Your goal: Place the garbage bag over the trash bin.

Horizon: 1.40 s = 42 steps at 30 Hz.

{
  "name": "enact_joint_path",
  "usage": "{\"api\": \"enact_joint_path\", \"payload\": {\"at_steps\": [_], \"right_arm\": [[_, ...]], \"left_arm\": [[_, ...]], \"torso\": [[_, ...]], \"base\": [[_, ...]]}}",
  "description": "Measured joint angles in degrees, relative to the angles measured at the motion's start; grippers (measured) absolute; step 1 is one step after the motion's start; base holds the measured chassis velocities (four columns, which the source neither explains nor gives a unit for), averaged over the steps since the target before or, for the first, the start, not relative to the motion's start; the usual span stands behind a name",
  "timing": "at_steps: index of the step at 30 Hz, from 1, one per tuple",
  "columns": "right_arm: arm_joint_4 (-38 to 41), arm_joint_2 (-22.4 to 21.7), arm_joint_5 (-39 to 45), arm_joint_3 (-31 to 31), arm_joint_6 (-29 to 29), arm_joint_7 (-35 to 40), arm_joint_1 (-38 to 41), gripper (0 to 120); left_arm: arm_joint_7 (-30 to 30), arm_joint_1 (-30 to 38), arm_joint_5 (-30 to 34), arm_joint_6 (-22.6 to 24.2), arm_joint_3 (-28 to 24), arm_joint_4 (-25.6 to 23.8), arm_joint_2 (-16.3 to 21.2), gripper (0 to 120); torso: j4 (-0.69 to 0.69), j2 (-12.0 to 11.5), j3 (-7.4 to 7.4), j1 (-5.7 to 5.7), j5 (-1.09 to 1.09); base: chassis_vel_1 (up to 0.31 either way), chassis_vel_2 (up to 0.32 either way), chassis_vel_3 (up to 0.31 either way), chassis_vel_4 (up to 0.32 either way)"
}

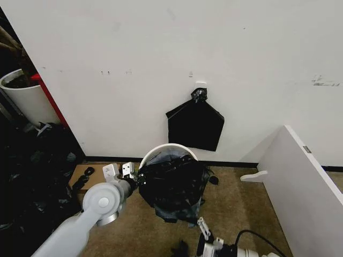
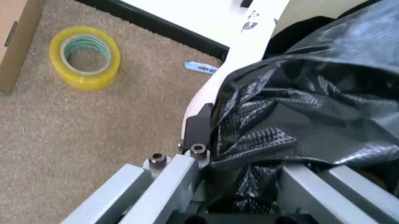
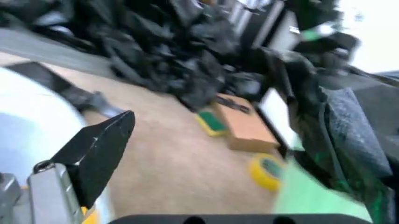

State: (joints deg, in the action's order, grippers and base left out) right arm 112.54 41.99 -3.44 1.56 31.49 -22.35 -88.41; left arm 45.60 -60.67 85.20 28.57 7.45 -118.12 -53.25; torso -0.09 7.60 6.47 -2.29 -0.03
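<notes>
The trash bin [image 1: 170,149] is a round white bucket standing on the carpet by the wall. The garbage bag [image 1: 174,184] is glossy, crinkled black plastic, draped over the bin's front and top, with the far rim still bare. My left gripper [image 1: 135,175] is at the bag's left edge, shut on a bunch of the garbage bag [image 2: 293,116]; one black fingertip [image 2: 198,122] rests against the bin's white rim [image 2: 249,42]. My right gripper [image 1: 206,233] hovers low in front of the bin, open, with one black pad [image 3: 100,147] showing and nothing between its fingers.
A flat black bag [image 1: 195,126] hangs on the wall behind the bin. A heap of black bags [image 1: 32,171] and a white plant pot [image 1: 24,96] sit at the left. A cardboard piece [image 1: 88,179], a yellow tape roll [image 2: 84,56] and a white panel [image 1: 305,176] lie nearby.
</notes>
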Motion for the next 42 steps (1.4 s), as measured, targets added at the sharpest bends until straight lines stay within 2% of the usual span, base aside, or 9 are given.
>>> {"api": "enact_joint_path", "payload": {"at_steps": [16, 20, 27, 32, 38, 41, 42], "right_arm": [[2.1, 2.0, 12.3, -1.7, 0.8, 0.7, 1.9, 100], [3.0, 3.1, 10.1, -2.5, 1.2, 5.2, 2.8, 100], [3.6, 3.3, 1.9, -2.1, -1.3, 18.6, 3.6, 100], [4.3, 3.2, 0.6, -2.1, -3.1, 23.1, 3.4, 100], [6.4, 2.7, 2.8, -2.1, -7.1, 25.2, 3.2, 100], [9.7, 2.1, 7.9, -2.4, -11.9, 26.6, 3.3, 100], [9.7, 2.1, 7.9, -2.4, -11.9, 26.6, 3.3, 100]], "left_arm": [[0.4, 2.7, -0.9, -1.1, -0.5, 3.1, -0.3, 1], [0.5, 2.5, -1.3, -1.1, -0.8, 3.4, -0.5, 1], [0.7, 2.6, -2.0, -1.5, -0.5, 4.5, -0.7, 1], [0.9, 3.1, -2.1, -1.9, -0.2, 5.3, -0.5, 1], [0.8, 3.1, -2.6, -2.0, -0.2, 5.0, -0.2, 1], [-1.5, 2.0, -6.7, -1.9, -0.7, 4.4, 0.3, 1], [-1.5, 2.0, -6.7, -1.9, -0.7, 4.4, 0.3, 1]], "torso": [[0.01, 0.0, 0.0, 0.0, -0.01], [0.0, 0.0, 0.0, 0.0, 0.0], [0.0, 0.0, 0.0, 0.0, 0.0], [0.0, 0.0, 0.0, 0.0, 0.0], [0.0, 0.0, 0.0, 0.0, 0.01], [0.0, 0.0, 0.0, 0.0, 0.0], [0.0, 0.0, 0.0, 0.0, 0.0]], "base": [[0.0, 0.0, 0.0, 0.0], [0.0, 0.0, 0.0, 0.0], [0.0, 0.0, 0.0, 0.0], [0.0, 0.0, 0.0, 0.0], [0.0, 0.0, 0.0, 0.0], [0.0, 0.0, 0.0, 0.0], [0.0, 0.0, 0.0, 0.0]]}}
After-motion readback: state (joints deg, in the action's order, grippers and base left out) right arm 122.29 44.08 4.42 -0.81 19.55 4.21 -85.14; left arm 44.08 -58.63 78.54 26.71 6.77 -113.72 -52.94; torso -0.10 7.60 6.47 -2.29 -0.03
